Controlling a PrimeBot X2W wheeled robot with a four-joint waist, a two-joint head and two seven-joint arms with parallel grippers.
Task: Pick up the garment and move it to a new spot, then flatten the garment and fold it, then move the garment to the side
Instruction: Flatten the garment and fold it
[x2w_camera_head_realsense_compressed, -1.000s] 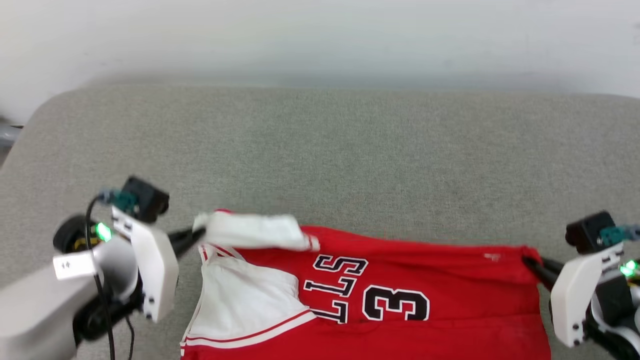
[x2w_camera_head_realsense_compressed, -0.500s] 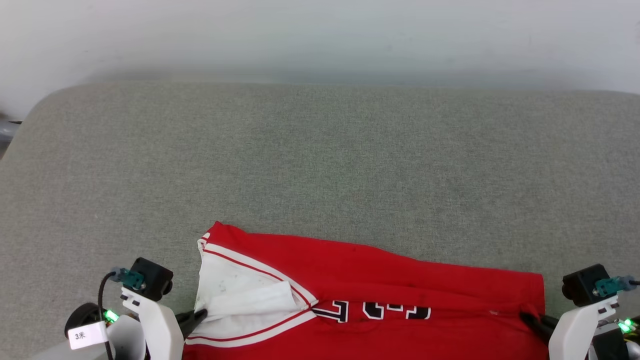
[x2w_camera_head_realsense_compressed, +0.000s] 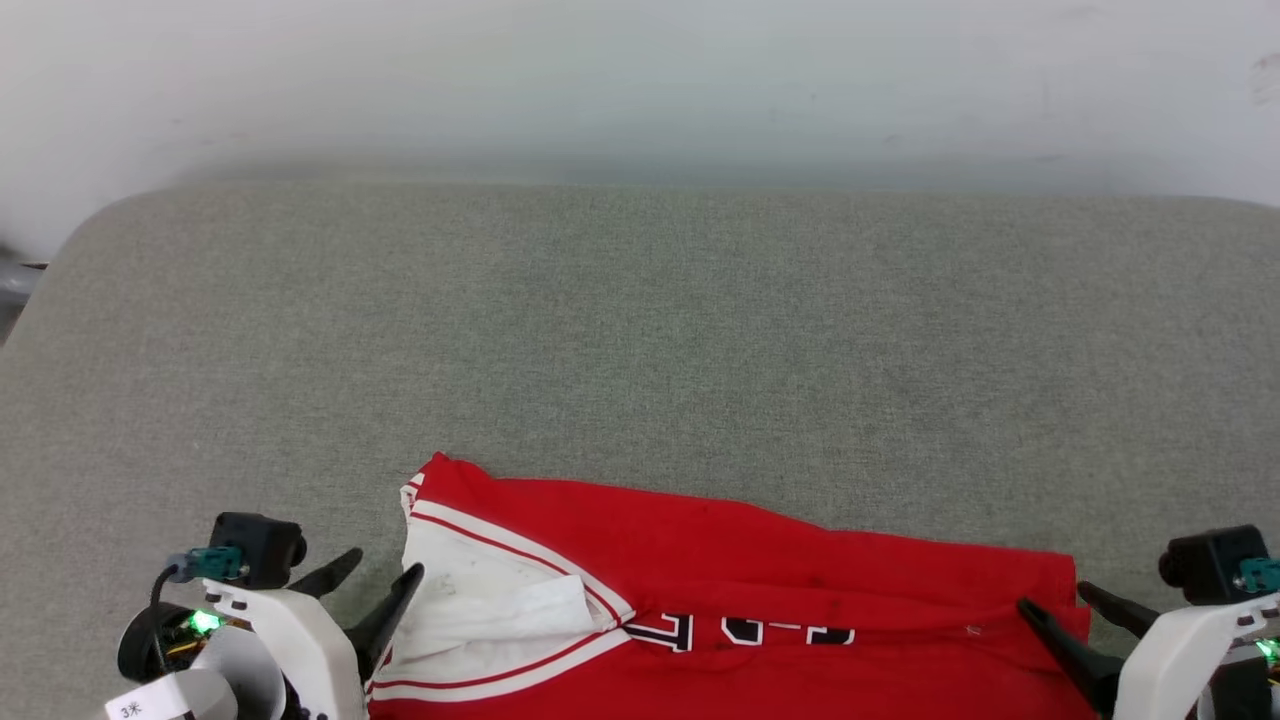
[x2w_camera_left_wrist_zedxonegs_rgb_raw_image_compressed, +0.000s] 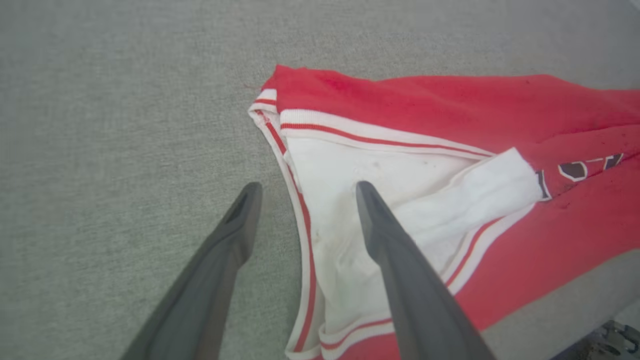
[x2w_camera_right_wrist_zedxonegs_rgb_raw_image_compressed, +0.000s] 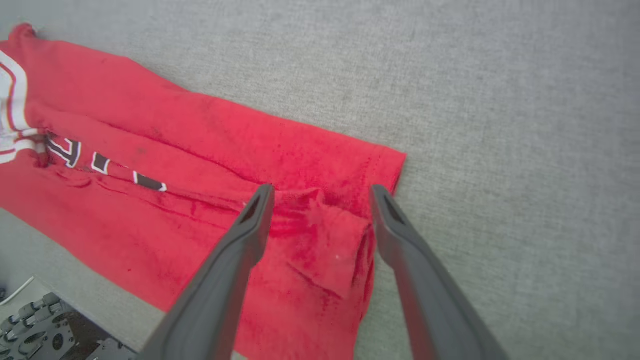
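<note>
A: Start close in. What are the grippers doing?

B: The left gripper (x2w_camera_head_realsense_compressed: 385, 562) stands spread and grasps nothing, one finger over the white sleeve and the other over bare cloth beside the striped trim. The right gripper (x2w_camera_head_realsense_compressed: 1055, 596) is spread too and empty, straddling the red hem corner, where a small flap lies turned up.

A: And the garment (x2w_camera_head_realsense_compressed: 760, 540)?

B: It lies between them along the near side of the tabletop (x2w_camera_head_realsense_compressed: 640, 330). It is doubled lengthwise, so just a strip of the black lettering peeks out under the red layer.

A: So which step is this?

B: The folding, I'd say. One long fold is laid, and it isn't yet at the side.

A: What comes next?

B: Probably a fresh pinch at each end for a cross fold. The jaws must close on both layers, and that loose flap and the rumpled sleeve could slip or bunch.

A: How are the edges?

B: The tabletop's near edge sits close under the garment in both wrist views, so there's little slack there.

A: And room?

B: Plenty beyond the garment. Bare grey cloth runs to the rounded far-left corner and back to the pale wall (x2w_camera_head_realsense_compressed: 640, 80).
</note>
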